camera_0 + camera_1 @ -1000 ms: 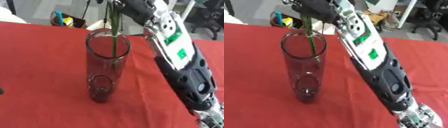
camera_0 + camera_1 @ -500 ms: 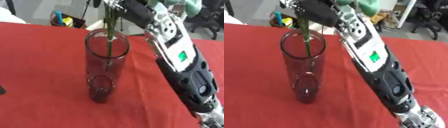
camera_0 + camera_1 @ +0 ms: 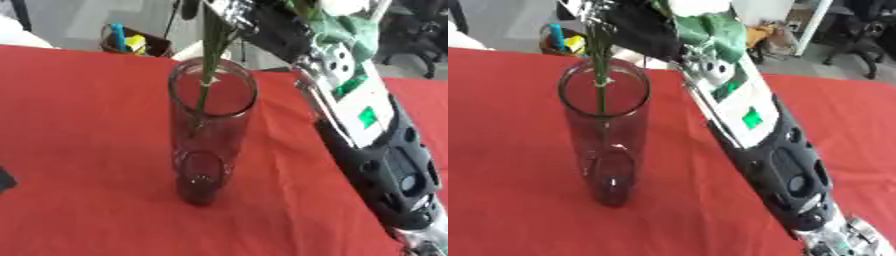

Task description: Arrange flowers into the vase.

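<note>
Flower stem lowered into the glass vase on the red tabletop.

Left eye view: the clear vase (image 3: 208, 145) stands upright on the tabletop (image 3: 79, 150); a green stem (image 3: 206, 75) runs down through its mouth, its lower end inside the glass. The right arm (image 3: 367, 145) reaches in from the lower right.
Right eye view: the right hand (image 3: 636, 22) sits above the vase rim at the stem's upper part, beside green leaves (image 3: 715, 32); whether its fingers clasp the stem cannot be told.
</note>
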